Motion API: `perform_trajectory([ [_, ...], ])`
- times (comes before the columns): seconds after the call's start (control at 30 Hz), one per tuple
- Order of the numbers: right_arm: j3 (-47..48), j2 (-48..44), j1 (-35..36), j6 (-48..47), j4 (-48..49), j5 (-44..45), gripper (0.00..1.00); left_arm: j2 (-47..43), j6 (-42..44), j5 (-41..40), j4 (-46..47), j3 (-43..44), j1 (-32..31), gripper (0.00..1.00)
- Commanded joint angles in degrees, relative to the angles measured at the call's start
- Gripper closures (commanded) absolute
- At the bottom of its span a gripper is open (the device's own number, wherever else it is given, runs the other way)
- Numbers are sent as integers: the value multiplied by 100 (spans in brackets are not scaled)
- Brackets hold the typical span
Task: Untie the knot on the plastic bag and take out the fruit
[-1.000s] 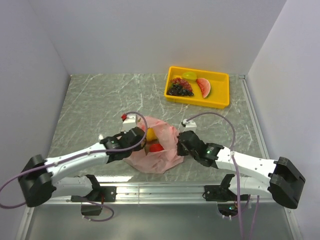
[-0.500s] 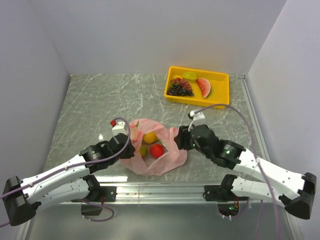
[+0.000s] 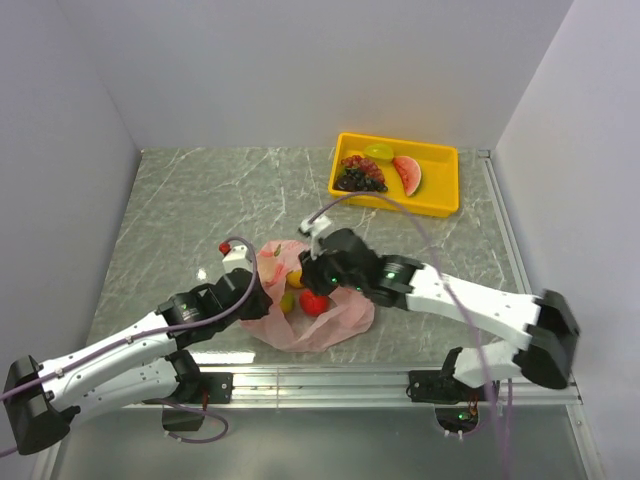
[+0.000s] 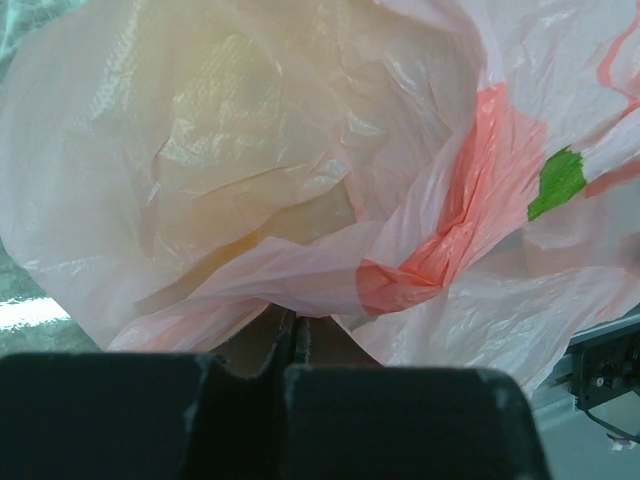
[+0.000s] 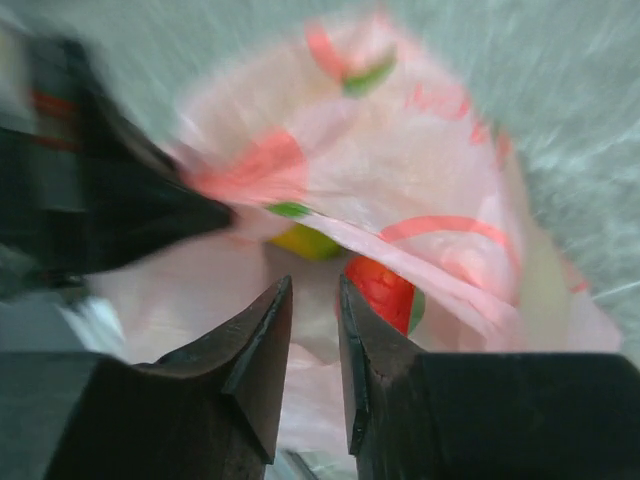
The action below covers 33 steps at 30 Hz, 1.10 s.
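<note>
The pink plastic bag [image 3: 325, 320] lies open on the table near the front. Inside it are a red fruit [image 3: 313, 302], a yellow one [image 3: 295, 278] and a greenish one [image 3: 287, 300]. No tied knot shows. My left gripper [image 3: 258, 297] is shut on the bag's left edge; in the left wrist view the jaws [image 4: 293, 318] pinch thin pink plastic [image 4: 250, 150]. My right gripper [image 3: 320, 275] hovers over the bag's mouth, slightly open and empty. In the blurred right wrist view [image 5: 312, 288] it sits just left of the red fruit [image 5: 382, 290], with the greenish fruit [image 5: 305, 241] beyond.
A yellow tray [image 3: 447, 152] stands at the back right with a watermelon slice [image 3: 407, 176], a dark grape bunch [image 3: 360, 178] and other pieces. White walls close in the table on three sides. A metal rail runs along the near edge.
My right arm has swung left from the bag's right edge to above the bag's open mouth. My left gripper keeps its hold on the bag's left edge and has barely moved.
</note>
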Motion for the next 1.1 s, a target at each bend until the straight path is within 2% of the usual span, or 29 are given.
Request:
perform_trajectory([
  [0.0, -357, 630, 52, -268, 290, -191, 61, -82, -99, 129, 174, -130, -12, 99],
  [0.07, -576, 781, 52, -338, 553, -129, 50, -82, -82, 138, 226, -174, -3, 99],
  [0.1, -638, 921, 52, -391, 632, -86, 41, -64, -56, 138, 235, -183, -3, 99],
  [0.23, -595, 1379, 140, -715, 607, 63, 27, 50, -12, 155, 349, -209, -3, 99],
  [0.4, -551, 1774, 237, -900, 677, 486, 21, 112, -20, 164, 446, -271, -3, 99],
  [0.73, -481, 2416, 325, -1041, 1098, 469, 21, 129, -64, 164, 604, -429, -3, 100],
  [0.87, -437, 2636, 351, -1015, 1134, 504, 29, 130, -108, 138, 657, -490, -3, 100],
  [0.97, -586, 2409, 360, -945, 1248, 477, 49, 112, -117, 85, 649, -517, -3, 99],
  [1.0, -621, 2155, 360, -919, 1266, 477, 65, 112, -117, 42, 640, -517, -3, 100],
  [1.07, -700, 1873, 377, -910, 1214, 486, 79, 112, -91, -81, 605, -508, -12, 99],
])
